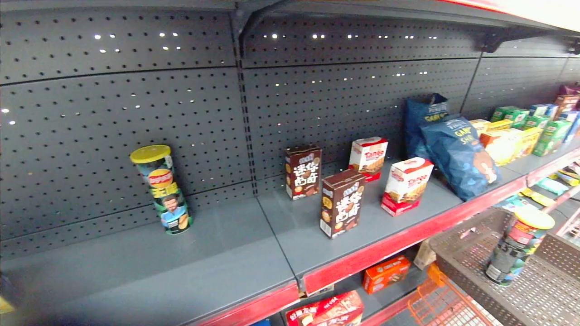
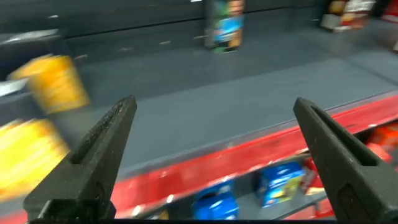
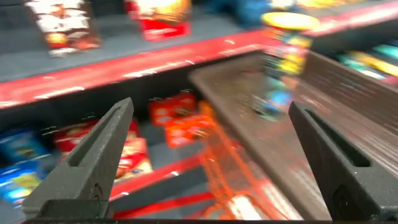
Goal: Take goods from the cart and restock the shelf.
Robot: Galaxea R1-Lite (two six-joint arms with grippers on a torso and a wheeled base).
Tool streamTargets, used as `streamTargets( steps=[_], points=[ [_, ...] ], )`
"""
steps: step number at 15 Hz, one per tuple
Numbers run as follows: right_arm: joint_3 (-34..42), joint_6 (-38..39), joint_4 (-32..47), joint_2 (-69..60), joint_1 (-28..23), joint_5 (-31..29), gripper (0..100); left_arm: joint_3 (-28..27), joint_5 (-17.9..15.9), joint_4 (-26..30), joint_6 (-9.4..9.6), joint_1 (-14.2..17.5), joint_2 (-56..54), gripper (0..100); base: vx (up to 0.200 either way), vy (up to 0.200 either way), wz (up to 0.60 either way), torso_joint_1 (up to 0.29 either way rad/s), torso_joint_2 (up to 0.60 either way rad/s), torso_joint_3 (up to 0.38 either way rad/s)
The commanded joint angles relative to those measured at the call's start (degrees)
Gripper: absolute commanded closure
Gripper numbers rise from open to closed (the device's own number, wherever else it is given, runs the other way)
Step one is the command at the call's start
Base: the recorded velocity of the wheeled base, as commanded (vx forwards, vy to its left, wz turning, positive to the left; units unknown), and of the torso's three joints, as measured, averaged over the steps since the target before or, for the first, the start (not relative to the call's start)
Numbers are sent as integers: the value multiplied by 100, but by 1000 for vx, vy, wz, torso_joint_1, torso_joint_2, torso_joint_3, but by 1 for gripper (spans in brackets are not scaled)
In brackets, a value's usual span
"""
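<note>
A chip can with a yellow lid (image 1: 163, 189) stands upright on the grey shelf (image 1: 149, 267) near the back panel; the left wrist view shows that can (image 2: 225, 26) far off. Another yellow-lidded chip can (image 1: 517, 246) stands in the brown cart basket (image 1: 548, 290), and it appears blurred as a can (image 3: 283, 62) in the right wrist view. My left gripper (image 2: 214, 121) is open, level with the shelf's red front edge (image 2: 249, 163), nothing between its fingers. My right gripper (image 3: 211, 121) is open, in front of the basket (image 3: 249, 118) and apart from the can.
Two brown cookie boxes (image 1: 342, 203), two red-and-white boxes (image 1: 405, 185), blue snack bags (image 1: 457, 154) and yellow and green boxes (image 1: 521, 131) stand along the shelf to the right. Orange and red boxes (image 1: 385, 274) sit on the lower shelf. An orange wire cart frame (image 1: 442, 303) lies under the basket.
</note>
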Motion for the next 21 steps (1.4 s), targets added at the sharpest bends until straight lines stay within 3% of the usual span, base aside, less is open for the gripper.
streamTargets(
  steps=[1,6,11,12,13,14,15,16,18,21],
  points=[
    [0,-2,9,7,0,-2,0,0,1,-2,5,2,0,0,0,0,-600,7,2,7],
    [0,7,9,7,0,-2,0,0,1,-2,5,2,0,0,0,0,-600,4,3,0],
    [-79,-134,193,25,-18,15,0,0,1,-2,-4,2,0,0,0,0,0,0,0,0],
    [-123,-196,308,174,-79,15,0,0,1,-2,5,2,0,0,0,0,0,0,0,0],
    [-158,-257,369,702,-642,51,0,0,1,-2,-4,2,0,0,0,0,0,0,0,0],
    [-325,-239,264,781,-817,270,0,0,-8,-2,5,2,0,0,0,0,0,0,0,0],
    [-1424,-152,-26,1115,-448,1176,0,0,10,-2,-4,2,0,0,0,0,0,0,0,0],
    [-1705,-99,-26,1748,-26,1492,0,0,1,-2,5,2,0,0,0,0,0,0,0,0],
    [-2505,-72,-510,3083,-105,77,0,0,1,-2,5,2,0,0,0,0,0,0,0,0],
    [-2522,253,-554,4182,-220,-11,0,0,1,-2,-4,2,0,0,0,0,0,0,0,0]
  ],
)
